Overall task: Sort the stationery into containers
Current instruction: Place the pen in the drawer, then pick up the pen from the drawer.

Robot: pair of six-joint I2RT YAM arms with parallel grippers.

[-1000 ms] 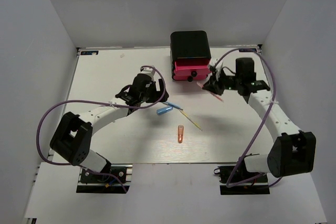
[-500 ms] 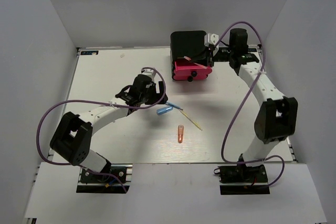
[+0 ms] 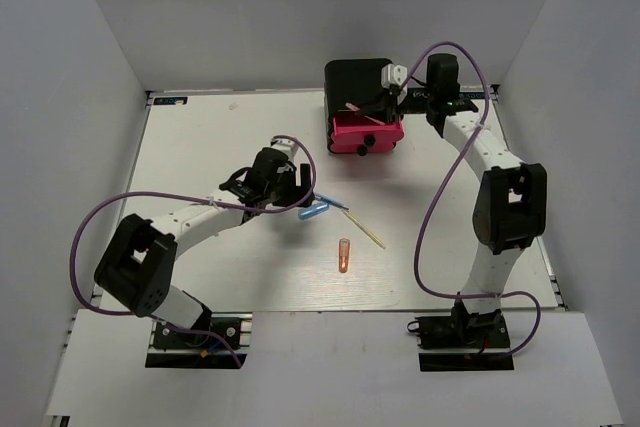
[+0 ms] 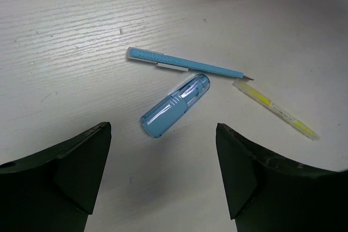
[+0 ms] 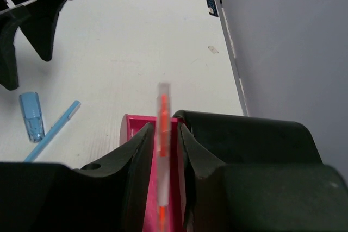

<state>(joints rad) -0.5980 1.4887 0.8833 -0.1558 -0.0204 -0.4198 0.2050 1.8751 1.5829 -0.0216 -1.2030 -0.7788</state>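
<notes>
Right end effector (image 5: 165, 134) swung over drawer (image 3: 352, 133) grasping orange pen (image 5: 162, 112); left end effector (image 4: 163, 134) released.

Left claw (image 4: 162, 134) spread wide, right claw (image 5: 163, 134) narrow

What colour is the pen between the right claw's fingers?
The pen is orange; clearest in right wrist view.

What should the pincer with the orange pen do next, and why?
Probably open wider and let go. The orange pen sits between the fingers of the right pincer, and the open pink drawer shows just beyond it, so the pen would likely drop in there.
</notes>
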